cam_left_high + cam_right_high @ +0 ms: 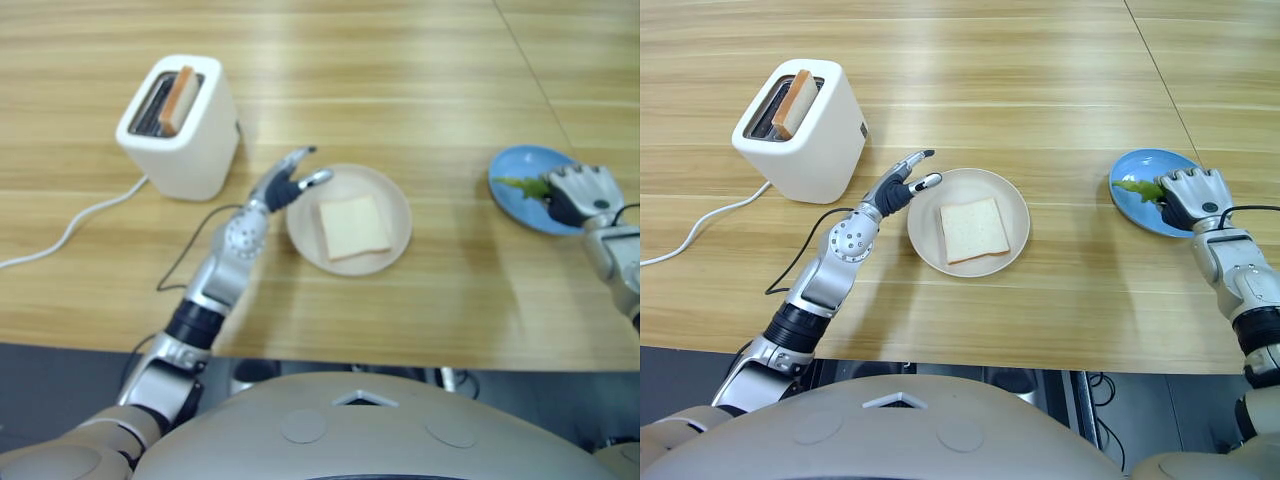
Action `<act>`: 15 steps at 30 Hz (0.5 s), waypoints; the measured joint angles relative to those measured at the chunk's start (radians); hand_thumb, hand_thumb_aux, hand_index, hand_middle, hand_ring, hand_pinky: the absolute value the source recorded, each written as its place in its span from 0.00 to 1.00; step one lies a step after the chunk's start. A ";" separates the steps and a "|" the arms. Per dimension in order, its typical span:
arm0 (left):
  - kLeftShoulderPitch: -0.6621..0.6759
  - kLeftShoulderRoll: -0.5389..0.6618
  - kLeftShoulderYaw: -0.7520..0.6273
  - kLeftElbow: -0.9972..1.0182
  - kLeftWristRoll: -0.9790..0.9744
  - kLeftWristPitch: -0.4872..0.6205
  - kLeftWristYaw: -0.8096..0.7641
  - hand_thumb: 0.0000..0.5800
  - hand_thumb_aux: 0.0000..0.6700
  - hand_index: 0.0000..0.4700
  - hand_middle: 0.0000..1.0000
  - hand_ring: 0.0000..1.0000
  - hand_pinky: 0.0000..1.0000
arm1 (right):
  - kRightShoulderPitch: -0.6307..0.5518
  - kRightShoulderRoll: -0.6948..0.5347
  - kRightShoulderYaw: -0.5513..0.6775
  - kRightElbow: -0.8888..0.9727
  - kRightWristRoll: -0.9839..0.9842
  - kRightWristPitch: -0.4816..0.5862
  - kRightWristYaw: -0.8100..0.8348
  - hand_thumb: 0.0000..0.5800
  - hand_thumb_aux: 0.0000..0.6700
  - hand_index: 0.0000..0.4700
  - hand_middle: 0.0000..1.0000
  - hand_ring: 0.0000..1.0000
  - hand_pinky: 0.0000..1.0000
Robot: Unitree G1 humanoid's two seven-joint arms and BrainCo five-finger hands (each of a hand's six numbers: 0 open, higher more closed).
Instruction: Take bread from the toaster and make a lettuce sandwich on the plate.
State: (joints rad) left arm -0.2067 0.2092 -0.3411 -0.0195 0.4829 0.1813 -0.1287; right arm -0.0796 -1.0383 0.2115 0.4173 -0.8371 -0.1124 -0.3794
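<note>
- L hand (902, 185): open, fingers stretched, holds nothing. Sits at the plate's (1012, 205) rim on the toaster (815, 140) side, between the two.
- R hand (1193, 198): down on the blue dish (1140, 165), right at the lettuce (1137, 187). Can't tell whether it has closed on the leaf or only rests there.
- Bread (971, 229): one pale square lies flat mid-plate, a bit turned.
- 2nd slice (793, 102): stands on edge in a toaster slot, top sticking up above it, browner along the crust.
- Lettuce: small green piece on the dish, poking out to the L from under R hand, well apart from the plate.
- Handling, lettuce: prob. v. light and limp, maybe damp, so may cling to the dish or slip. Pinch at the thicker rib end, not the frilly edge. Squeeze gently or it tears.
- Handling, 2nd slice: light; if toasted, stiffer but crumbly, and crushes if gripped hard. Take the exposed top, pinch across the two broad faces, lift straight up so it doesn't snag in the slot.
- Toaster: looks light, could tip or slide w/ a sideways pull. Cord (700, 228) trails off toward the L edge.
- Bread on plate: soft, needs no touching. Leaf goes on its centre, then 2nd slice square on top.
</note>
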 measured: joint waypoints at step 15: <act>-0.025 0.007 0.045 0.080 -0.007 -0.039 0.049 0.00 0.00 0.00 0.00 0.00 0.00 | -0.125 0.340 0.097 -0.352 -0.096 0.030 0.158 1.00 1.00 0.98 1.00 1.00 1.00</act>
State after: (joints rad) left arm -0.2314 0.2160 -0.2964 0.0610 0.4763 0.1427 -0.0798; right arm -0.2047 -0.6983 0.3081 0.0649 -0.9327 -0.0825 -0.2211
